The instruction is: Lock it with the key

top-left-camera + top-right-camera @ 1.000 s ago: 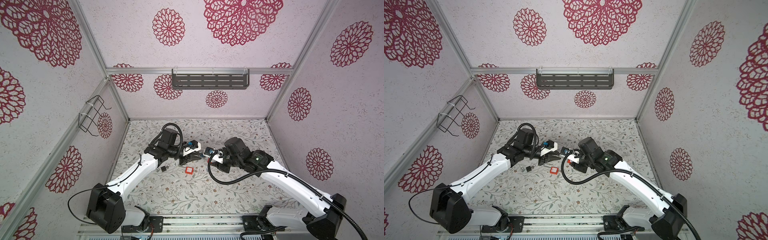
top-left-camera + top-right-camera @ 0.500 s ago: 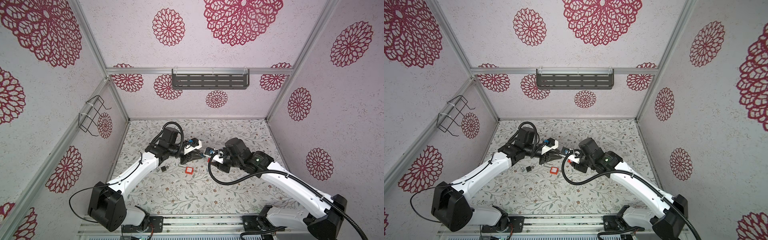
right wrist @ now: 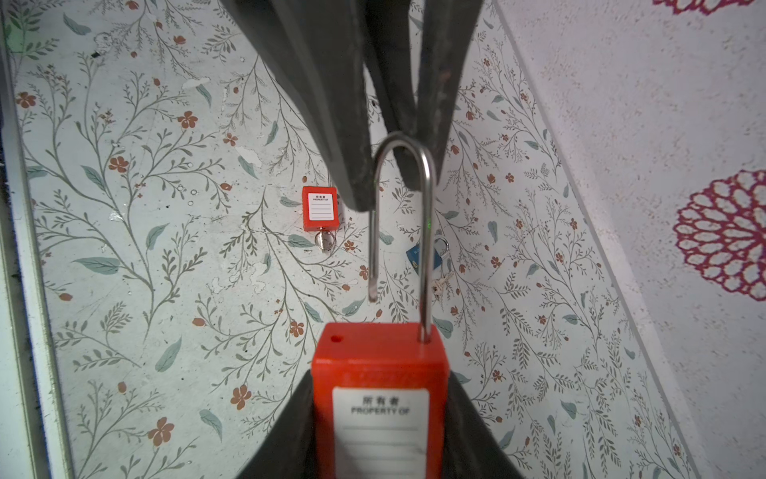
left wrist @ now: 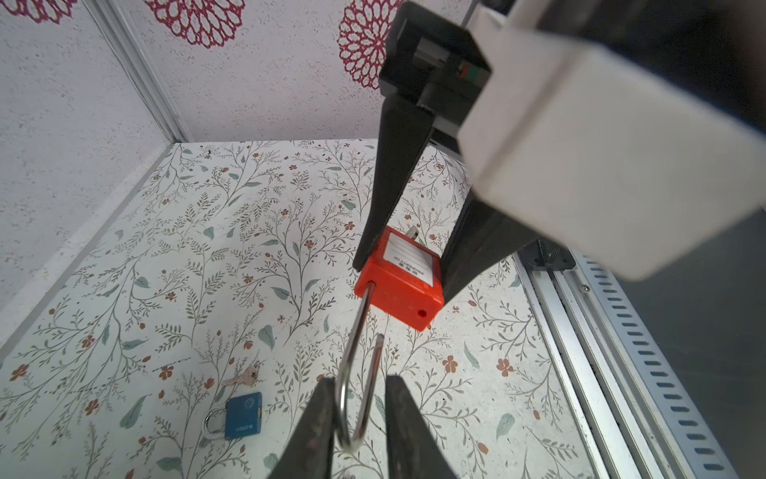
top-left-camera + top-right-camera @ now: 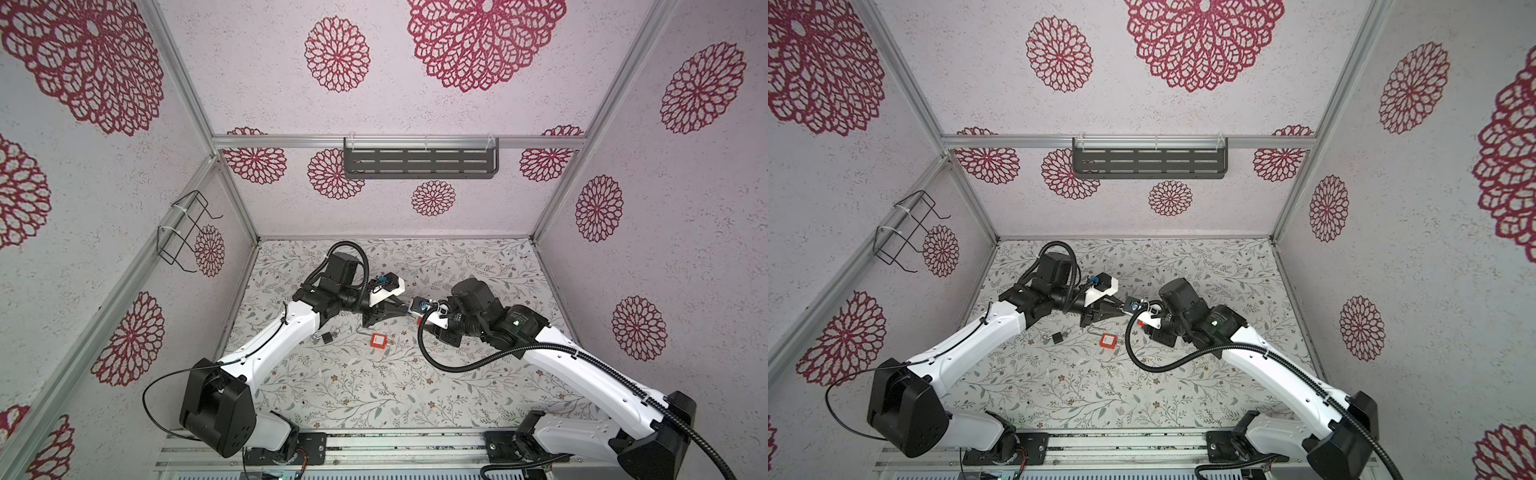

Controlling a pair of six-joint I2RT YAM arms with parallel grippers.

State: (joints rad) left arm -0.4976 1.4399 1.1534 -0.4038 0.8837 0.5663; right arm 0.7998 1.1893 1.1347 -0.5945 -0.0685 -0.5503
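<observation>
My right gripper point(image 3: 379, 373) is shut on the body of a red padlock point(image 3: 379, 356), held above the table. Its steel shackle point(image 3: 427, 249) stands open, the free leg out of the body. The shackle points at my left gripper point(image 4: 359, 379), whose fingers straddle its bend. One finger touches a leg and a narrow gap shows at the other finger. A small metal stub point(image 4: 410, 231) sticks out of the body's far end; I cannot tell whether it is the key. In both top views the grippers meet tip to tip point(image 5: 406, 311) point(image 5: 1122, 309) mid-table.
A second red padlock point(image 5: 378, 340) point(image 3: 319, 207) with a ring lies on the floral table. A blue padlock point(image 4: 242, 414) point(image 5: 1057, 337) lies to its left with a loose key point(image 4: 244, 377) beside it. A grey shelf point(image 5: 419, 162) and a wire rack point(image 5: 183, 232) hang on the walls.
The left jaws have narrowed a little around the shackle's bend. Both arms otherwise hold their places, and the right grip is unchanged.
</observation>
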